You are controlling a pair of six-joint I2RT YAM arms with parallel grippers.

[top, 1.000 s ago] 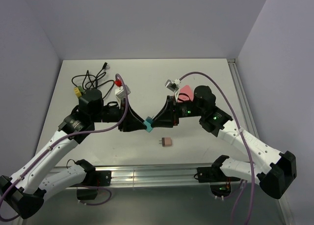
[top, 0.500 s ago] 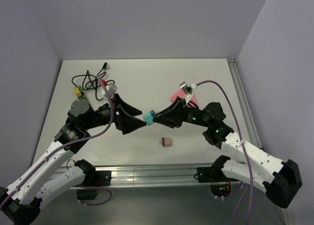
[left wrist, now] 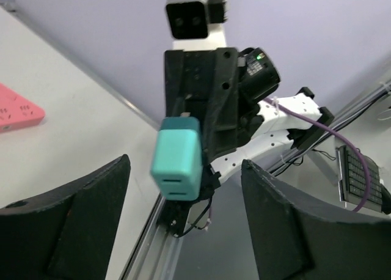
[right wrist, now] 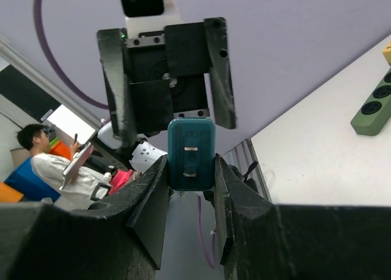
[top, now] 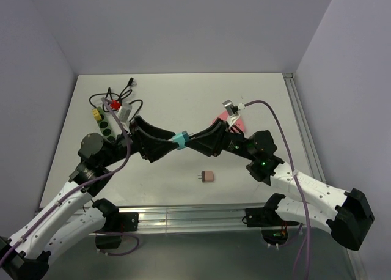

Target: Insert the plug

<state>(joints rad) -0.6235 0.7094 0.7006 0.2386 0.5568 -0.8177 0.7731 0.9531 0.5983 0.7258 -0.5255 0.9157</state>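
The right gripper (top: 190,140) is clenched on the teal plug (top: 180,139), holding it in the air beyond the pink adapter (top: 208,176) on the table (top: 256,90), toward the left arm, seemingly offering it across. The left gripper (left wrist: 183,170) is released, its jaws spread either side of the plug, probably to take it over.

White arm links (top: 61,200), black joints and jaws, purple cables (top: 263,101), green status lights (top: 264,164).

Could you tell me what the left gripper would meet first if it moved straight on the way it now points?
Most likely the teal plug clamped in the right gripper: it sits straight ahead, centred between the open fingers of the left gripper.
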